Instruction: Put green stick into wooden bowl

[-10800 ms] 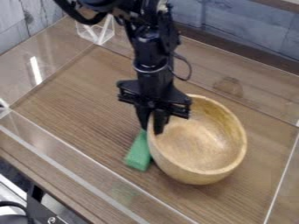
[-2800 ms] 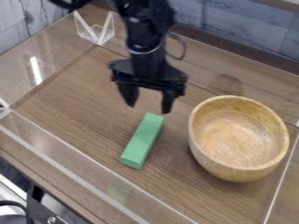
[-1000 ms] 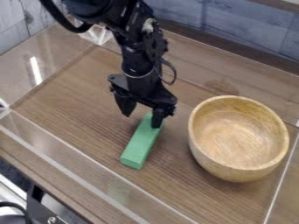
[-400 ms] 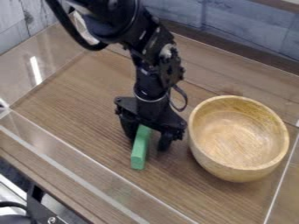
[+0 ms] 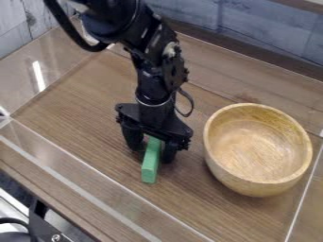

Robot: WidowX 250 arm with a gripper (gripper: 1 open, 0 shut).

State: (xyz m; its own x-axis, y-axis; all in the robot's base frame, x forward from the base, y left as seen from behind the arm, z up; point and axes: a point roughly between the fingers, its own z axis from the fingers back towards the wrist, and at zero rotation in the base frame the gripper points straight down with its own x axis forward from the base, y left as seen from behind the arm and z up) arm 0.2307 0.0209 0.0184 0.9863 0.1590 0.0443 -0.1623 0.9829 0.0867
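Note:
The green stick (image 5: 151, 162) lies flat on the wooden table, left of the wooden bowl (image 5: 259, 148). My gripper (image 5: 153, 144) points straight down over the stick's far end, open, with one finger on each side of the bar. Only the near part of the stick shows; its far end is hidden between the fingers. The bowl stands upright at the right with nothing in it, a short gap away from the gripper.
Clear acrylic walls (image 5: 76, 175) fence the table along the front, the left and the right. A small clear wire-like stand (image 5: 104, 36) sits at the back left behind the arm.
The gripper has come down and toward the front over the stick's far end, so its fingers now straddle it. The stick has turned slightly, lying more end-on to the camera.

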